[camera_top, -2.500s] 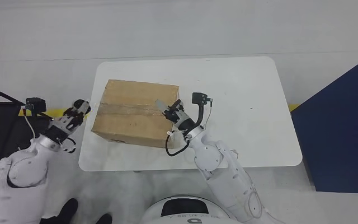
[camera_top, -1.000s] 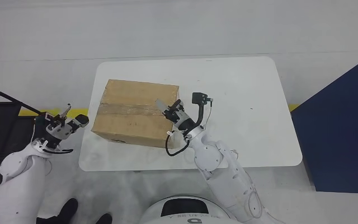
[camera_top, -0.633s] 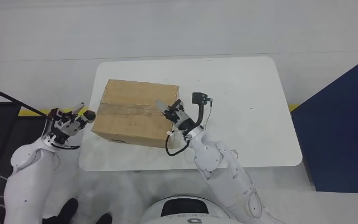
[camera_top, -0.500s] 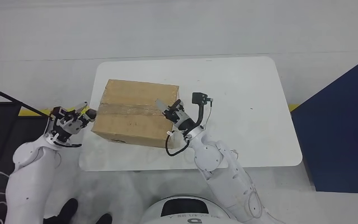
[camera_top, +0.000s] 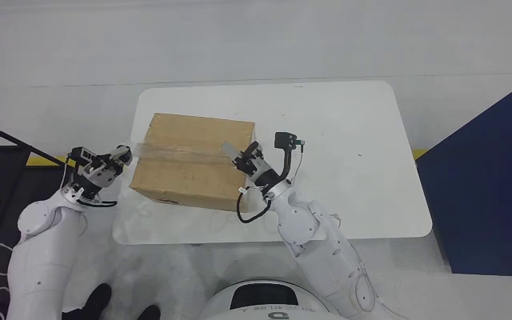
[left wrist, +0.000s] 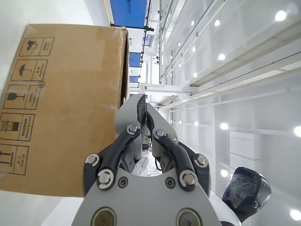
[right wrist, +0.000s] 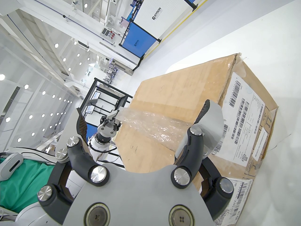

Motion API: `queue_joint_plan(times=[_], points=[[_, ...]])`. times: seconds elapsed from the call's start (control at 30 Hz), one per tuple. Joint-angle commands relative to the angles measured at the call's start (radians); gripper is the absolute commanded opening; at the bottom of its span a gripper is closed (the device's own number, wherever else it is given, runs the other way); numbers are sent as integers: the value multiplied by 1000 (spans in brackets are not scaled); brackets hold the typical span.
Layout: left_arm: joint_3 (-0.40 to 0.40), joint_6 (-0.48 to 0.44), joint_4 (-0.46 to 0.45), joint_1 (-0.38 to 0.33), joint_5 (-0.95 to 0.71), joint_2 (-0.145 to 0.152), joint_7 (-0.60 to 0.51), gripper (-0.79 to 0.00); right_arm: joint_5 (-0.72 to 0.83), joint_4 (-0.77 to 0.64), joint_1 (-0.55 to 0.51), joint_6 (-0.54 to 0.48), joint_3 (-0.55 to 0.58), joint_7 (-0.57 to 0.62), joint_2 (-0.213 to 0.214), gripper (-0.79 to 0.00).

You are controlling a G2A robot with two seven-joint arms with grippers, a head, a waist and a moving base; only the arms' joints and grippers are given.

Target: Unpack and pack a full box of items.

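White table (camera_top: 352, 144), brown box (camera_top: 192, 182) on it, left claw (camera_top: 126, 151) pinched on clear tape (camera_top: 172, 150), right claw (camera_top: 240, 151) wide apart above box

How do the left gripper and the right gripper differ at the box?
The left gripper has jaws shut on the clear tape; the right gripper has jaws open. The left gripper is beside one end of the box, the right gripper over the other. Both are near its top.

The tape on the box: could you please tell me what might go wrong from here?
The clear tape, stretched from the box to the shut left tool, may tear or slip out.
The right tool is open over the box, so pulling may drag the box toward the table edge.
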Motion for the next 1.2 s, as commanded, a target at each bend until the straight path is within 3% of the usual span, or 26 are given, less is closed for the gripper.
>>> queue_joint_plan(times=[0.0, 0.5, 1.17], points=[[-6, -13, -13, 5, 9, 1, 20, -785, 0, 0, 0, 0, 0, 0, 0, 0], [11, -30, -53, 17, 133, 1, 162, -785, 0, 0, 0, 0, 0, 0, 0, 0], [45, 22, -10, -17, 134, 0, 127, -785, 0, 0, 0, 0, 0, 0, 0, 0]])
